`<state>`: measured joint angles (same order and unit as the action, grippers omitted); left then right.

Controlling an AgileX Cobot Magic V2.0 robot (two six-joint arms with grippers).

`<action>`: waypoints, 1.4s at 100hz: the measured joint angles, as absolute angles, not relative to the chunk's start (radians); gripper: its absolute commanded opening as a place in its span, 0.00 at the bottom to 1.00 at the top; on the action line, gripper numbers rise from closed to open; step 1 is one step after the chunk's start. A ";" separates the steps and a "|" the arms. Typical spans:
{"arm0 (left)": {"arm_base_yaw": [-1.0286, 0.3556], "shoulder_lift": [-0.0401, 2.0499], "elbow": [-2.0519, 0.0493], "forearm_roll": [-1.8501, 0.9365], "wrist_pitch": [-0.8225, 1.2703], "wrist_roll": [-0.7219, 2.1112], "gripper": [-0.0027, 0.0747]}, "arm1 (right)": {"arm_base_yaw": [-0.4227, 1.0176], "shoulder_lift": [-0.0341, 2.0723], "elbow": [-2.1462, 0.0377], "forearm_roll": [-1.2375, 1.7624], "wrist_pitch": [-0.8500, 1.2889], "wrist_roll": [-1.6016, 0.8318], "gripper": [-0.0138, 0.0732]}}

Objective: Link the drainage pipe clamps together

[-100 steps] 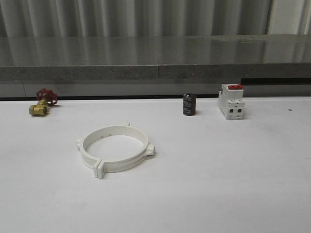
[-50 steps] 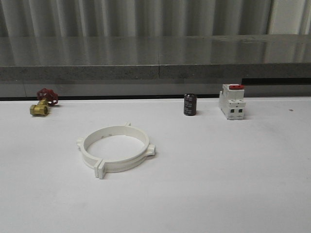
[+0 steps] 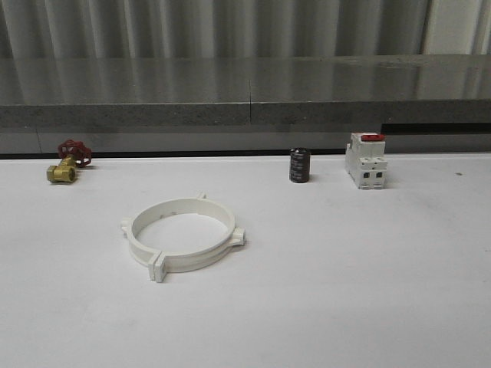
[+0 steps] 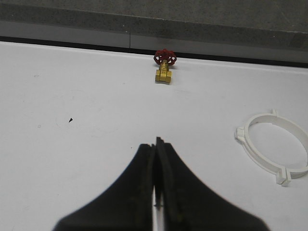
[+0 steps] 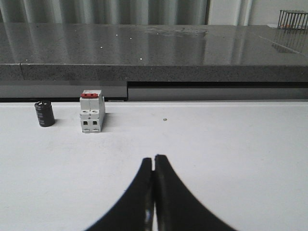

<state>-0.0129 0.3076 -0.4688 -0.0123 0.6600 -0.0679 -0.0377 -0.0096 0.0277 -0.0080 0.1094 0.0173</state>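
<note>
Drainage pipe clamps [image 3: 182, 234]: 2 white plastic semicircular halves with small square end tabs, mated into 1 wide flat ring, lying flat on the matte white bench [image 3: 368, 291], left of centre. Brass valve [image 3: 61, 173] with red handwheel sits at the bench's far left edge. Black cylindrical capacitor-like part [image 3: 299, 165] stands upright just beside a white block with red switch [image 3: 365, 161] at the far right. Left end effector [image 4: 157, 144]: black tapered fingers pressed together, empty, above bare bench. Right end effector [image 5: 153, 161]: fingers likewise together, empty. Grey speckled ledge [image 3: 245, 92] runs behind.
</note>
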 measured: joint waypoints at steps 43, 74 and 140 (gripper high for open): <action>-0.013 0.259 -0.415 0.000 0.627 -0.068 0.01 | -0.038 -0.010 0.028 -0.008 0.109 0.017 0.08; -0.013 0.107 -0.140 0.030 0.245 -0.022 0.01 | -0.038 -0.010 0.028 -0.008 0.109 0.017 0.08; -0.013 -0.005 0.002 0.045 0.192 -0.015 0.01 | -0.038 -0.011 0.028 -0.008 0.113 0.017 0.08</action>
<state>-0.0129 -0.0051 0.0016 0.0448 0.1916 -0.0154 -0.0377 -0.0112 0.0277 -0.0080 0.1132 0.0173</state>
